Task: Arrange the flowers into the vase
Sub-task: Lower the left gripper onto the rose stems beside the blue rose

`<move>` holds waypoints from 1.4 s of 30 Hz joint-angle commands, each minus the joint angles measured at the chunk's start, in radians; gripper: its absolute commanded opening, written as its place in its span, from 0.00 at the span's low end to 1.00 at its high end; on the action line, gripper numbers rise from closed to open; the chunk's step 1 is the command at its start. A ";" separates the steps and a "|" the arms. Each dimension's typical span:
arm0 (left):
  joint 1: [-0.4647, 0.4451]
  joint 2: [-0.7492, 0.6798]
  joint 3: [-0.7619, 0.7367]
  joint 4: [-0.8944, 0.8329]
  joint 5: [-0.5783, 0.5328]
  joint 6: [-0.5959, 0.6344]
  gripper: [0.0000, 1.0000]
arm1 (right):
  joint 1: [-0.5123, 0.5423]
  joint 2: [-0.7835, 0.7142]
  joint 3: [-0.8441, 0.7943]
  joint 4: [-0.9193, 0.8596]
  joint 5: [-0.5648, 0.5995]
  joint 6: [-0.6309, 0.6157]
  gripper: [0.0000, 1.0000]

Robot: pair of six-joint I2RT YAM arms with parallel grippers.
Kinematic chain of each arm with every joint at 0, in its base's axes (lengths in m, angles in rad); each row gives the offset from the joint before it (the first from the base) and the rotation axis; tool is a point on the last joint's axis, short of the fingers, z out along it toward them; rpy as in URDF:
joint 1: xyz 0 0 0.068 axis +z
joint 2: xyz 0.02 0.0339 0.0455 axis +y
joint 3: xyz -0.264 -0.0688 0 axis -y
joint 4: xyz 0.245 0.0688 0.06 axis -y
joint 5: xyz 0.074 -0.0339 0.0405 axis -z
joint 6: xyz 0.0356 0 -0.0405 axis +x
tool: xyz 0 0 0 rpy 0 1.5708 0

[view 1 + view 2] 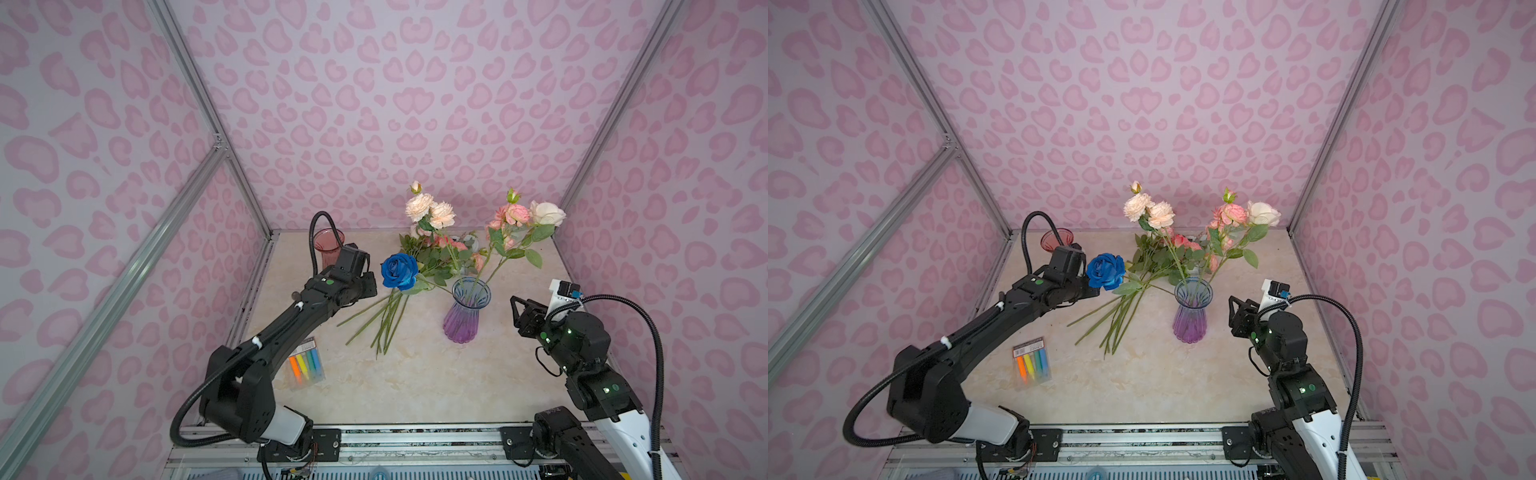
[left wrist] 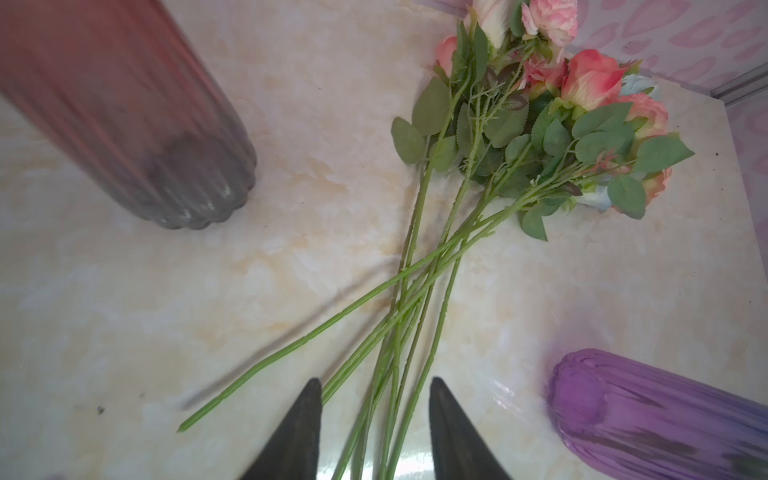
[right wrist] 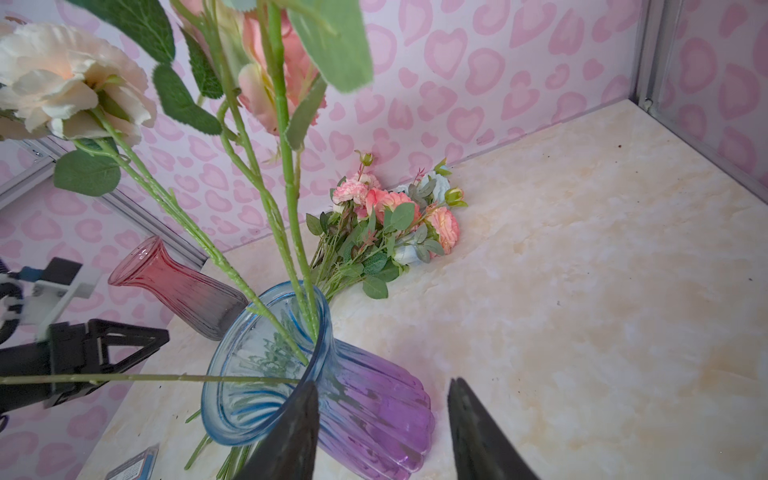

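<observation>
The purple-and-blue glass vase (image 1: 463, 320) (image 3: 374, 407) stands right of centre and holds several flowers: peach heads (image 1: 430, 210), a pink one (image 1: 517, 214) and a white one (image 1: 546, 212). A deep blue rose (image 1: 399, 271) (image 1: 1106, 271) leans out to the left, its stem (image 3: 166, 378) reaching into the vase mouth. My left gripper (image 1: 374, 286) (image 2: 375, 380) hovers open right beside that head, above the green stems (image 2: 415, 299) of the flower pile (image 2: 582, 116) on the table. On the vase's right my right gripper (image 1: 517, 316) (image 3: 382, 382) is open and empty.
A red-grey glass vase (image 1: 328, 243) (image 2: 124, 104) stands at the back left, behind the left arm. A pack of coloured markers (image 1: 305, 365) lies front left on the marble table (image 1: 436, 386). Pink patterned walls close three sides.
</observation>
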 commanded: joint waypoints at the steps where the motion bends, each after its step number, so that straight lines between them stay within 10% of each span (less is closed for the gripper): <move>1: -0.021 0.126 0.102 0.007 0.031 0.054 0.43 | 0.000 -0.001 -0.020 0.032 -0.011 0.019 0.51; 13: -0.165 0.494 0.431 -0.176 -0.081 0.343 0.43 | -0.002 0.006 -0.041 0.031 -0.004 0.011 0.52; 38: -0.165 0.563 0.387 -0.094 -0.141 0.460 0.15 | -0.014 0.006 -0.033 0.015 0.000 -0.004 0.52; 42: -0.166 0.544 0.364 -0.085 -0.141 0.469 0.26 | -0.016 0.008 -0.033 0.017 -0.005 -0.004 0.52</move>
